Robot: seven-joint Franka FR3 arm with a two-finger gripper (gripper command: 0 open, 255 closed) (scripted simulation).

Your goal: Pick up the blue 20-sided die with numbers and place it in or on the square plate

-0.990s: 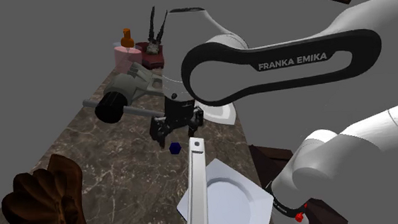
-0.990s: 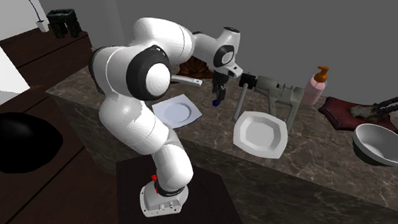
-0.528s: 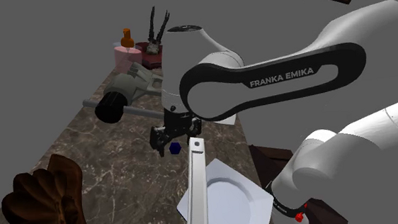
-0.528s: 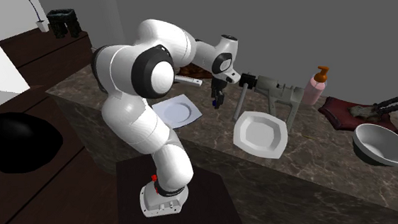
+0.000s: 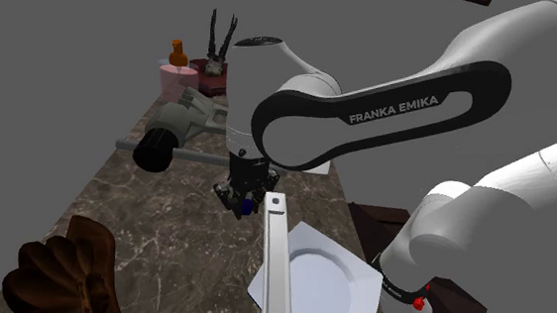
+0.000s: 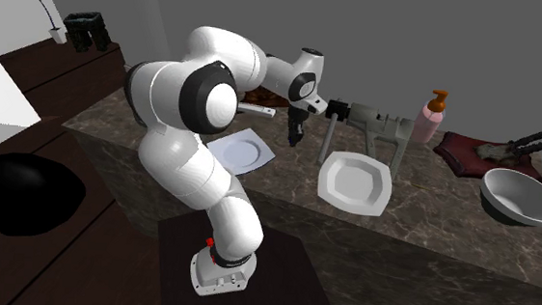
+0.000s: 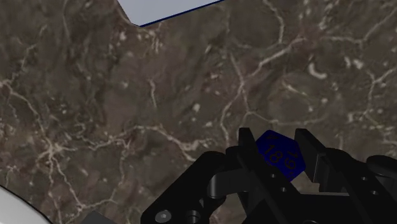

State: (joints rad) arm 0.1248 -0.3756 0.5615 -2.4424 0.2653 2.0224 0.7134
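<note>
So the white arm reaches out low over the dark marbled counter; the counter runs off toward a pink soap bottle at the far end. The square plate (pale, with a round dip in the middle) lies flat on the counter close to the stand; a long white bar lies across its side on the shoulder view's left. The black gripper points down at the counter just beyond the plate; its jaws are pinched onto the blue die, one finger against each side in the wrist view. The die has faint numbers on its faces; it's right down by the counter surface, near the plate but not on it; can't tell if it's actually touching the stone.
</note>
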